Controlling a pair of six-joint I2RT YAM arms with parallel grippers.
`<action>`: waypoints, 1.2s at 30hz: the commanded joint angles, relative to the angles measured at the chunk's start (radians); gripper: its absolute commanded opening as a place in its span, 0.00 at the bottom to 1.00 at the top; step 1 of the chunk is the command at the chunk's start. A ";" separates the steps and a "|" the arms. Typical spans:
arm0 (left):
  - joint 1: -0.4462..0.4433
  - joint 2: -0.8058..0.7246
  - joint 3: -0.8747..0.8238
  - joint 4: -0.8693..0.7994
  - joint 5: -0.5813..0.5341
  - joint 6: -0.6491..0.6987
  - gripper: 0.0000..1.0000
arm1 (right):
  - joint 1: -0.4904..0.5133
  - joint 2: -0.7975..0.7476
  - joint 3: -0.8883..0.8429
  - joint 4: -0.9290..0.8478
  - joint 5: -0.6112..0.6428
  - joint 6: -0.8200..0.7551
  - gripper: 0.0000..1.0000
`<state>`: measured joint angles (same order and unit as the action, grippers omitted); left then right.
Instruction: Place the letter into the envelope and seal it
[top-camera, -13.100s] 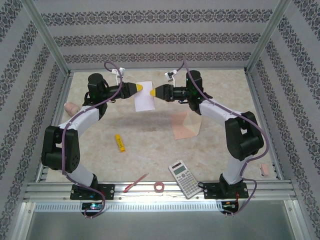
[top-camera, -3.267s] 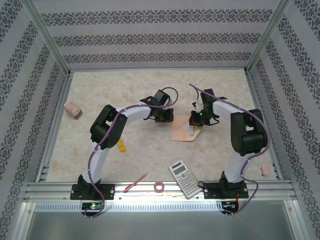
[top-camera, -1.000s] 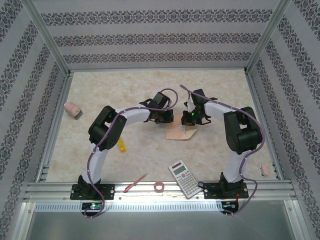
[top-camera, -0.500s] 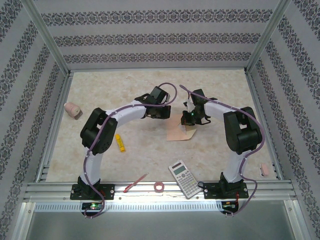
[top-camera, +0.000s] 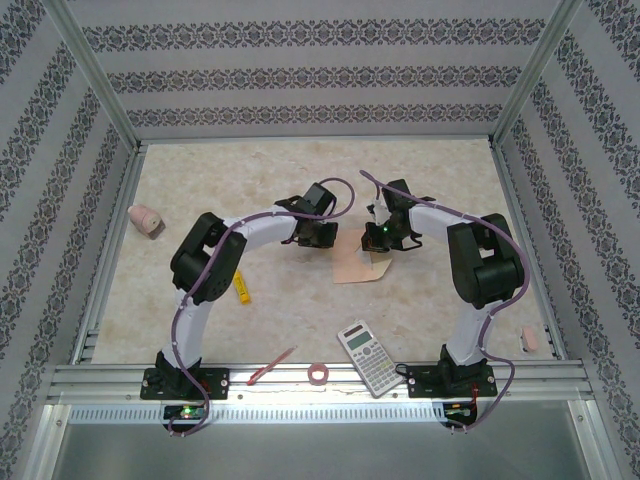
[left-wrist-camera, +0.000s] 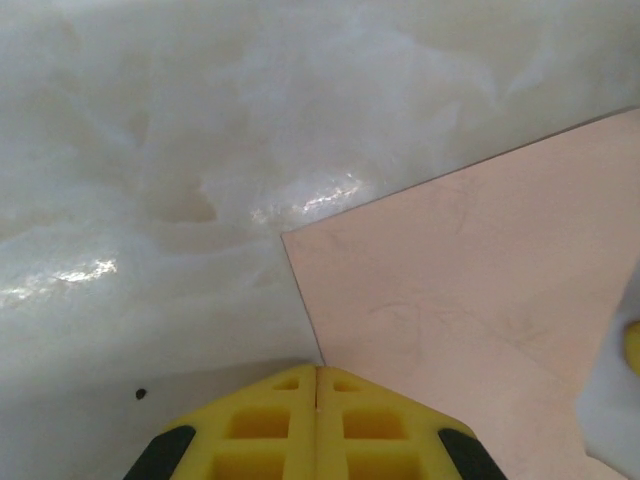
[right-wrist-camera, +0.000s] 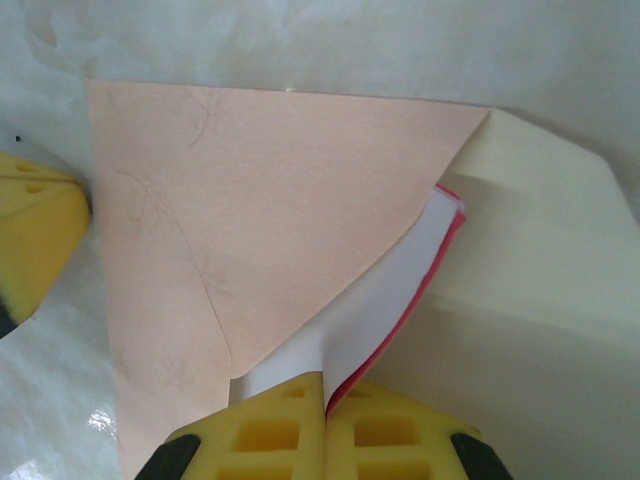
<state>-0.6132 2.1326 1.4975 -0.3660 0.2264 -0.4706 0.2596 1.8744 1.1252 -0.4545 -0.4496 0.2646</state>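
Note:
The peach envelope (right-wrist-camera: 250, 200) lies flat on the marble tabletop, its cream flap (right-wrist-camera: 540, 260) folded open to one side. The letter (right-wrist-camera: 400, 290), white back and red edge showing, slants into the envelope's mouth under the peach front panel. My right gripper (right-wrist-camera: 325, 385) is shut on the letter's free end. My left gripper (left-wrist-camera: 317, 372) is shut, its tips resting at the envelope's (left-wrist-camera: 470, 280) left edge with nothing visible between them. From above, both grippers meet over the envelope (top-camera: 352, 265), the left gripper (top-camera: 322, 240) on its left and the right gripper (top-camera: 378, 245) on its right.
A calculator (top-camera: 368, 357), a pink tape roll (top-camera: 319, 374) and a red pen (top-camera: 272, 365) lie near the front rail. A yellow tube (top-camera: 240, 287) sits left of centre, a pink object (top-camera: 145, 219) at the far left, another pink piece (top-camera: 531, 340) at the right.
The left arm brought its gripper down to the envelope's left edge. The right gripper has shut on the letter and brought it down to the envelope.

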 joint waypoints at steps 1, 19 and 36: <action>0.010 0.021 0.036 -0.050 -0.042 0.033 0.00 | -0.020 -0.020 -0.021 0.003 -0.042 0.008 0.00; 0.010 0.109 0.098 -0.010 0.026 -0.007 0.00 | -0.037 -0.014 -0.042 0.041 -0.126 0.015 0.00; 0.010 0.120 0.116 -0.003 0.045 -0.020 0.00 | 0.004 0.026 -0.016 0.058 -0.123 0.038 0.00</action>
<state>-0.6003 2.1914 1.5932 -0.4202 0.2562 -0.4789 0.2535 1.8809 1.0912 -0.4042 -0.5663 0.2913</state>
